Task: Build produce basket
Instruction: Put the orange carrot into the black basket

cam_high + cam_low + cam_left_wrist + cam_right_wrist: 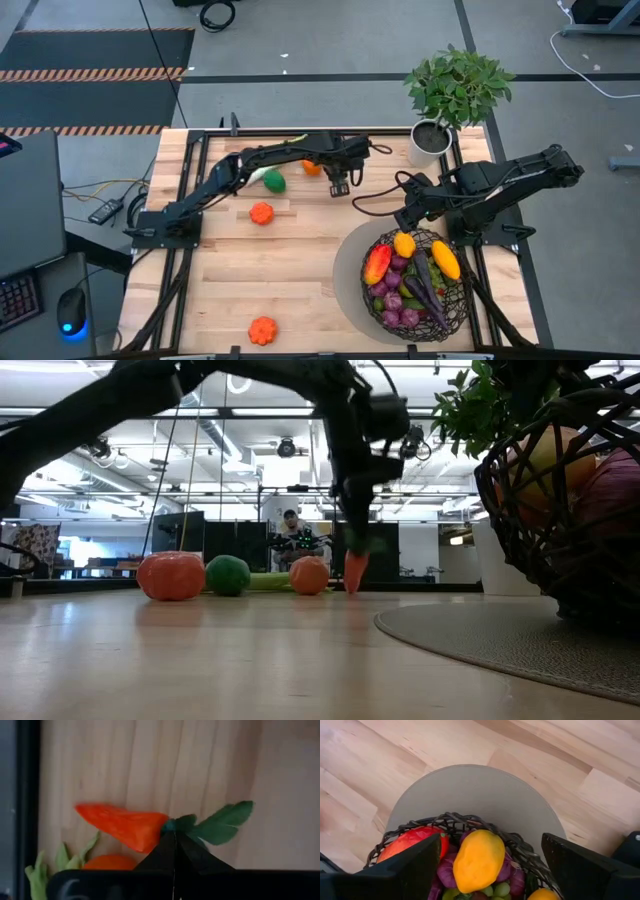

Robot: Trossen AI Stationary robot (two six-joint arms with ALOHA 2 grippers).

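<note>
In the high view, nearest the bottom edge, a small orange pumpkin (262,330) sits alone at lower centre of the table (300,280). At lower right the basket (420,285) stands on a round grey mat (350,270). It holds a red pepper (377,264), two yellow pieces, purple eggplants and grapes; the smaller items deep inside are hard to separate.

The right gripper (405,217) hovers just above the basket's upper rim, its fingers spread wide and holding nothing. In the right wrist view the two dark fingers (410,870) frame a yellow fruit (478,860) lying in the basket below them.

Farther up, at centre left, a second orange pumpkin (261,212) lies alone. Above it a green lime (274,182) rests beside a pale leek that the left arm mostly hides.

At upper centre the left gripper (339,186) points down, clamped shut on the carrot (125,826) at the base of its green leaves (220,822). In the low view the carrot (355,572) hangs tip down, and whether the tip touches the wood cannot be told. An orange (312,167) shows just behind the gripper, half hidden.

At upper right a potted plant (455,90) stands at the table's far edge. In the low view a person (291,525) shows dimly in the room beyond.
</note>
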